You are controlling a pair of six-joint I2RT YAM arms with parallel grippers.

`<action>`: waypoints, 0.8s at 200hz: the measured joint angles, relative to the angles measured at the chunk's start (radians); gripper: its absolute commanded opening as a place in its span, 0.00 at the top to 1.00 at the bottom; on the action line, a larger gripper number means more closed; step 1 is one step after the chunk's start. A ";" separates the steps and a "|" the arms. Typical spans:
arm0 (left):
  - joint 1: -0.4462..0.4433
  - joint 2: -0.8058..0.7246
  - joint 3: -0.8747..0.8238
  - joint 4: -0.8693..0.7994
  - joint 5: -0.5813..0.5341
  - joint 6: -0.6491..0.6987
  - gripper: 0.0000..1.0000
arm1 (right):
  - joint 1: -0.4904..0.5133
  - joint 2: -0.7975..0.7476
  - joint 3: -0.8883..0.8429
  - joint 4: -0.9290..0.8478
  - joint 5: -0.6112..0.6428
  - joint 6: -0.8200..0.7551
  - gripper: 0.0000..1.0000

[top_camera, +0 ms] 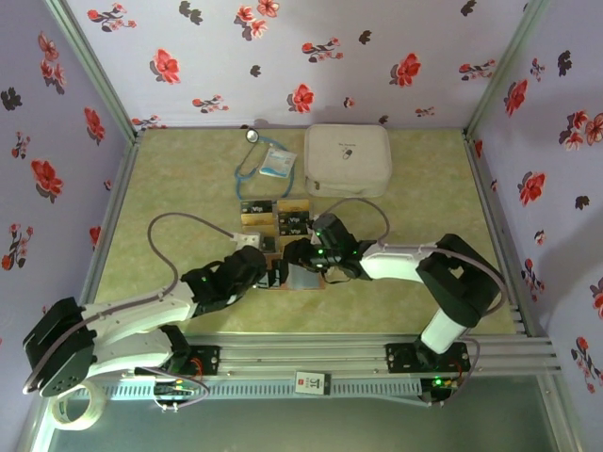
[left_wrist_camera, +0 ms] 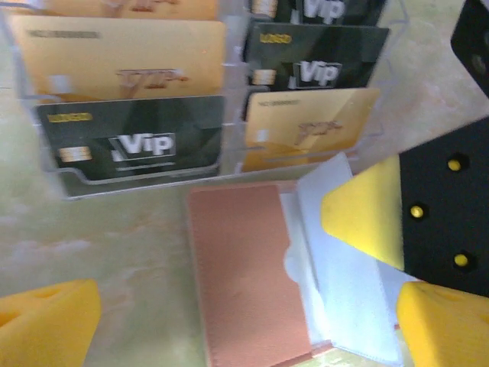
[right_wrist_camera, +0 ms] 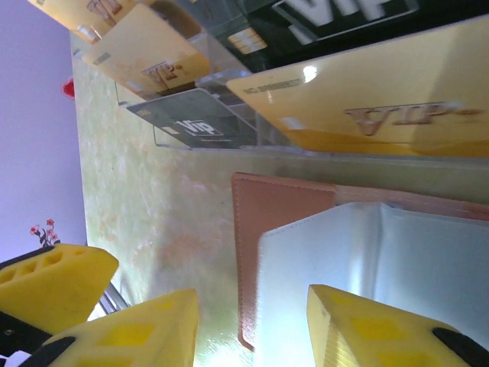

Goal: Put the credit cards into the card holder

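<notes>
— Where is the card holder point(left_wrist_camera: 244, 275)?
— Open, mid-table point(top_camera: 188, 179), nearer the front edge, just by the clear rack point(left_wrist_camera: 53, 176) of credit cards point(left_wrist_camera: 130, 145).
— And the fingers?
— Left gripper point(left_wrist_camera: 244, 329): wide apart over it. Right gripper point(right_wrist_camera: 248, 336): a bit apart at its clear pocket point(right_wrist_camera: 428, 260).

The left end effector point(top_camera: 267, 270) and right end effector point(top_camera: 300, 252) crowd together over the card holder point(top_camera: 303, 281), with little gap between them. Just beyond, the clear rack point(top_camera: 275, 218) of credit cards point(left_wrist_camera: 122, 57) blocks the far side. A white case point(top_camera: 347, 160), stethoscope point(top_camera: 247, 162) and packet point(top_camera: 279, 162) line the far edge. The left and right of the surface point(top_camera: 170, 179) are open.
</notes>
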 measured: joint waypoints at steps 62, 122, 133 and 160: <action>0.074 -0.127 -0.043 -0.068 -0.023 -0.029 0.00 | 0.064 0.135 0.055 0.018 0.000 0.012 0.57; 0.085 -0.087 -0.054 -0.089 -0.022 -0.048 0.00 | 0.066 0.087 0.056 -0.011 0.007 0.008 0.55; 0.106 -0.078 -0.054 -0.101 -0.017 -0.049 0.00 | 0.061 0.045 0.057 -0.044 0.016 -0.008 0.55; 0.230 -0.074 -0.036 -0.127 0.035 -0.038 0.00 | 0.020 -0.068 0.070 -0.140 0.047 -0.060 0.55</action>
